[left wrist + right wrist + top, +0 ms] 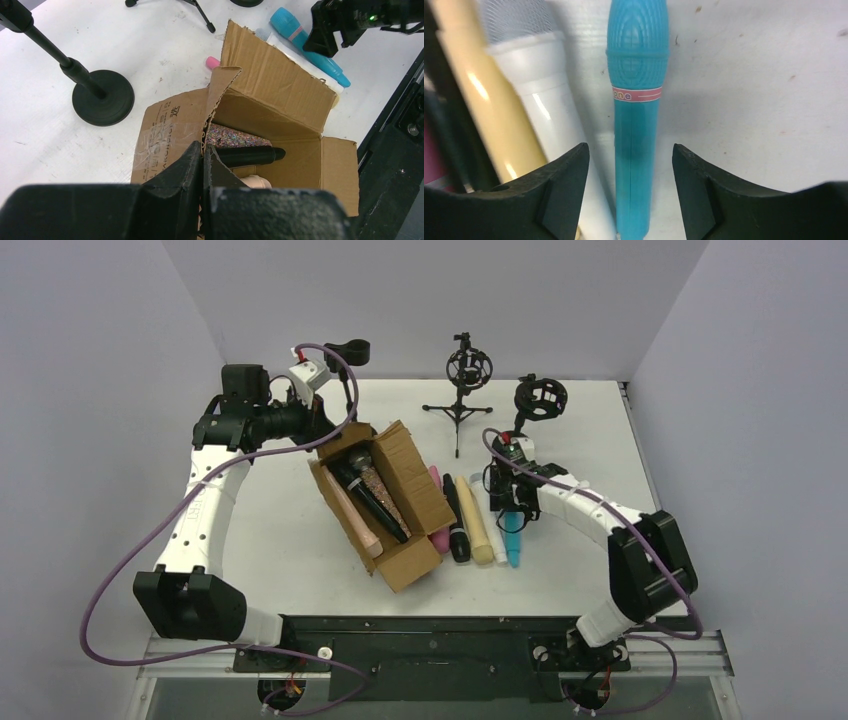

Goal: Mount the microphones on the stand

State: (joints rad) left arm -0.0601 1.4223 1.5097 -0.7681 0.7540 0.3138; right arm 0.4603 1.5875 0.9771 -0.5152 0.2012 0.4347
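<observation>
The brown cardboard box (400,475) lies open on the table and holds a glittery microphone (378,490), a black one (362,490) and a peach one (355,520). My left gripper (325,430) is shut on the box's flap edge; this shows in the left wrist view (202,150). Pink (438,535), black (457,525), cream-yellow (475,525), white (495,545) and teal (513,550) microphones lie side by side right of the box. My right gripper (630,147) is open, its fingers either side of the teal microphone (636,75) without touching it.
Three black stands are at the back: a round-base stand with a clip (350,352), a tripod stand with a shock mount (468,368), and another shock mount (540,397). The round base (102,97) sits close to the box. The table's near edge is below the microphones.
</observation>
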